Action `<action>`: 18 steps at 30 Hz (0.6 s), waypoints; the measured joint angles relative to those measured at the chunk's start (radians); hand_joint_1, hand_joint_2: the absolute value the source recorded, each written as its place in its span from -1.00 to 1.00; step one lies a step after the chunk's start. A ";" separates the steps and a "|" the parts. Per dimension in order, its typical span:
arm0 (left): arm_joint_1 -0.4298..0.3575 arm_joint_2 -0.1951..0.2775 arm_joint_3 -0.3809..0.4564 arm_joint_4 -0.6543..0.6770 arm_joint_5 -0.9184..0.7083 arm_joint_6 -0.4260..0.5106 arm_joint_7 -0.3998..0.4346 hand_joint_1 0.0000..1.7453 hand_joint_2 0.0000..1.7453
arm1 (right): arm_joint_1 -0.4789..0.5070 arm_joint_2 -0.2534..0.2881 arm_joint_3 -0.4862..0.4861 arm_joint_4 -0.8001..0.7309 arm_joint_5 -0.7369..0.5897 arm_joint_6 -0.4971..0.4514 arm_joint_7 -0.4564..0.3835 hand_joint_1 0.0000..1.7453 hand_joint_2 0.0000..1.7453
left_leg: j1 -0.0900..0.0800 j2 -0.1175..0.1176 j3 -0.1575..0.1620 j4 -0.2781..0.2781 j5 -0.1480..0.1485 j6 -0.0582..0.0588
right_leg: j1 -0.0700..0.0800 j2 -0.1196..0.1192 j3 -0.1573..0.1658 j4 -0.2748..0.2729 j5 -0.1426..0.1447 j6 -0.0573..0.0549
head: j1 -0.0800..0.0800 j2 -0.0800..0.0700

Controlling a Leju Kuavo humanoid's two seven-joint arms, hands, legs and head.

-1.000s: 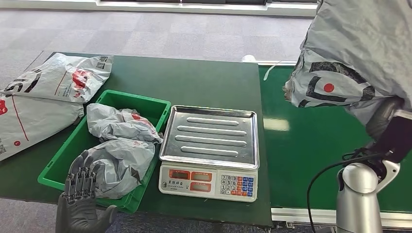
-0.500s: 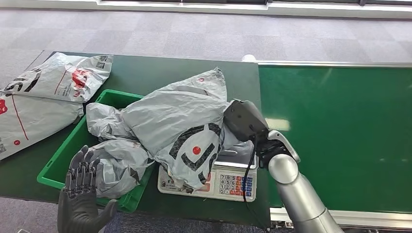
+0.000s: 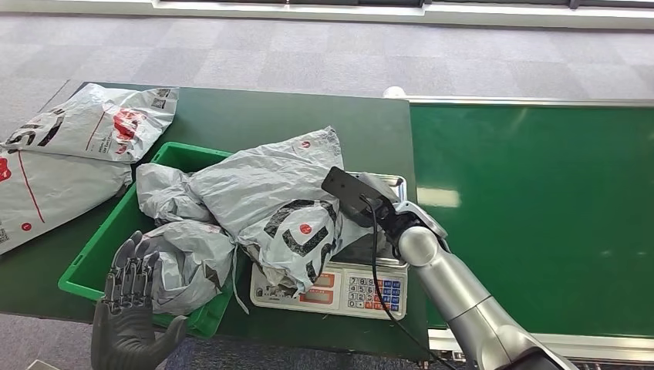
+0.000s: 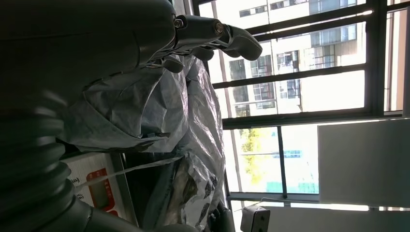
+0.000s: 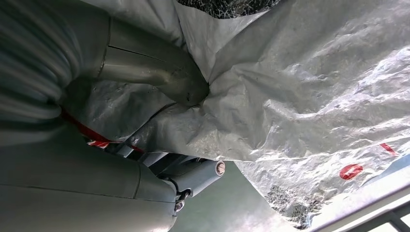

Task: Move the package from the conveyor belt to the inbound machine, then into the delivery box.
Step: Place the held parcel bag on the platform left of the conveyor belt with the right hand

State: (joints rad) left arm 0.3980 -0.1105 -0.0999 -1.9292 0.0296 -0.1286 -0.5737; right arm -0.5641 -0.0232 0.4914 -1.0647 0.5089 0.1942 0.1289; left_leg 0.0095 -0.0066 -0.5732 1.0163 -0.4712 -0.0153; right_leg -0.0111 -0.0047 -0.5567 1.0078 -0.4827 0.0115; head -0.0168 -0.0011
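From the head view the package [image 3: 289,204] is lying over the scale [image 3: 362,289], long axis slanting toward the green bin [image 3: 92,266], with the right hand [image 3: 362,202] gripping its near end and the left hand [image 3: 127,308] waiting spread and empty, while the right wrist view is showing the thumb [image 5: 159,79] pinching crumpled film.

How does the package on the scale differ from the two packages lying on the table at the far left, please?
The package on the scale is bunched and crumpled, draped partly over the green bin; the table packages lie flat. The right hand grips the scale package; nothing touches the table packages. All are grey plastic mailers with black and red print.
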 joint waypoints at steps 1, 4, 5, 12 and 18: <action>0.000 -0.001 0.000 0.000 0.000 0.000 0.000 -1.00 1.00 | -0.003 0.001 0.001 0.006 0.000 0.000 0.000 0.99 1.00 | 0.000 0.000 0.000 0.000 0.000 0.000 | 0.000 0.000 0.000 0.000 0.000 0.000 | 0.000 0.000; 0.001 -0.002 0.000 -0.001 -0.002 0.000 0.000 -1.00 1.00 | -0.010 0.002 0.004 0.020 0.000 0.001 0.000 -0.49 1.00 | 0.000 0.000 0.000 0.000 0.000 0.000 | 0.000 0.000 0.000 0.000 0.000 0.000 | 0.000 0.000; 0.002 -0.002 0.001 -0.001 -0.004 0.001 0.000 -1.00 1.00 | -0.012 0.002 0.006 0.024 0.000 0.003 0.000 -0.98 1.00 | 0.000 0.000 0.000 0.000 0.000 0.000 | 0.000 0.000 0.000 0.000 0.000 0.000 | 0.000 0.000; 0.012 -0.049 0.053 -0.069 -0.133 0.077 -0.016 -1.00 1.00 | -0.060 0.003 0.020 0.073 0.005 -0.036 -0.044 -1.00 1.00 | 0.000 0.000 0.000 0.000 0.000 0.000 | 0.000 0.001 -0.001 0.000 0.001 0.000 | 0.000 0.000; 0.003 -0.074 0.105 -0.216 -0.264 0.155 -0.028 -1.00 1.00 | -0.091 -0.004 0.020 0.081 -0.036 -0.091 -0.100 -1.00 1.00 | 0.000 0.000 0.000 0.000 0.000 0.000 | 0.000 0.001 -0.001 0.000 0.001 0.000 | 0.000 0.000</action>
State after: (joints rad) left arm 0.4008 -0.1843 0.0049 -2.1449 -0.2344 0.0261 -0.6020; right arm -0.6556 -0.0273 0.5117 -0.9835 0.4727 0.1031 0.0288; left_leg 0.0095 -0.0061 -0.5732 1.0167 -0.4710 -0.0153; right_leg -0.0110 -0.0039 -0.5574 1.0078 -0.4820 0.0114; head -0.0168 -0.0011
